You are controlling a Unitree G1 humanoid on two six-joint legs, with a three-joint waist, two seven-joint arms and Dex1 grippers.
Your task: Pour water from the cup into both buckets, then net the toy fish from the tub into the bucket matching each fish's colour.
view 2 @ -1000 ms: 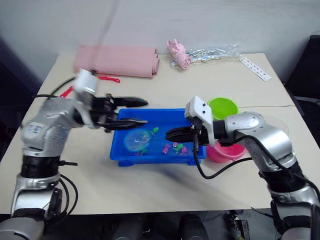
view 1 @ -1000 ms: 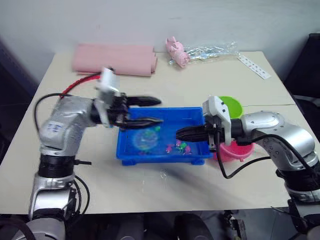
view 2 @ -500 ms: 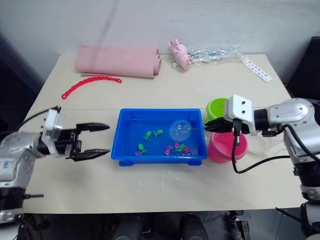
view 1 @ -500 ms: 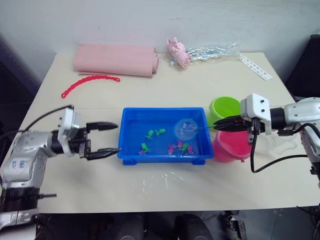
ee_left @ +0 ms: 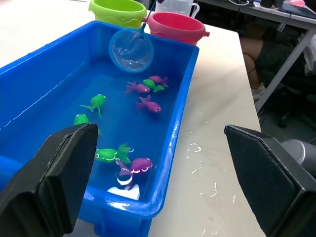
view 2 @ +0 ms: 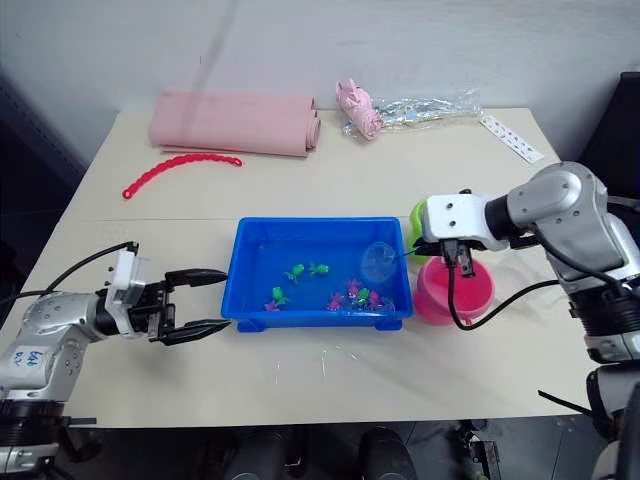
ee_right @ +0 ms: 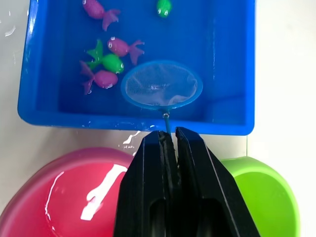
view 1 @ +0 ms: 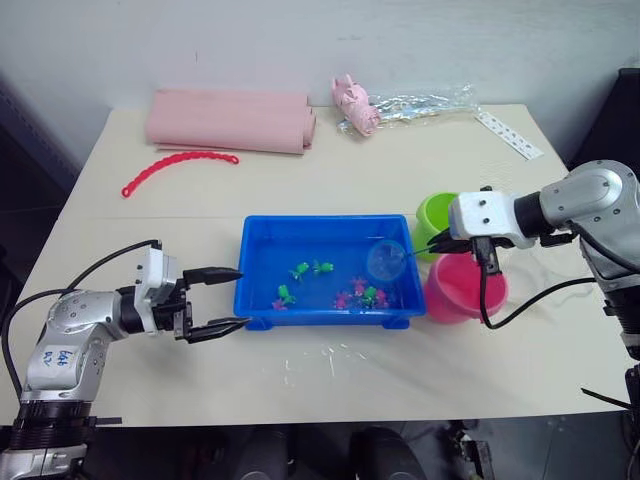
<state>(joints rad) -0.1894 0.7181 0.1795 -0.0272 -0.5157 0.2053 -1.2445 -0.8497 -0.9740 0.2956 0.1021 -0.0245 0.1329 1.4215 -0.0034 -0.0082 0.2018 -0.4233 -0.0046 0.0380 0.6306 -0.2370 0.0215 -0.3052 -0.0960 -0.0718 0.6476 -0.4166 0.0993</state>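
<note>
The blue tub (view 1: 322, 221) sits mid-table and holds water with green fish (view 1: 300, 270) and pink fish (view 1: 350, 298). My right gripper (view 1: 440, 243) is shut on the net's thin handle, above the gap between the lime green bucket (view 1: 436, 212) and the pink bucket (view 1: 462, 290). The net (view 1: 385, 262) hangs empty over the tub's right end; its hoop (ee_right: 162, 84) is just above the water, beside a few fish. My left gripper (view 1: 228, 298) stands open and empty, just left of the tub. A clear cup (ee_left: 175, 6) stands to the right of the buckets.
A rolled pink cloth (view 1: 230, 118) lies at the back left, with a red bead chain (view 1: 180, 165) in front of it. A pink toy (view 1: 355, 105), a crinkled clear bag (view 1: 425, 100) and a white strip (view 1: 508, 133) lie at the back right. Water drops (ee_left: 207, 187) spot the table beside the tub.
Both grippers have left the tub. The right one pulled back to the right with the net, whose hoop went from the tub's left part to its right end. The left arm withdrew left.
</note>
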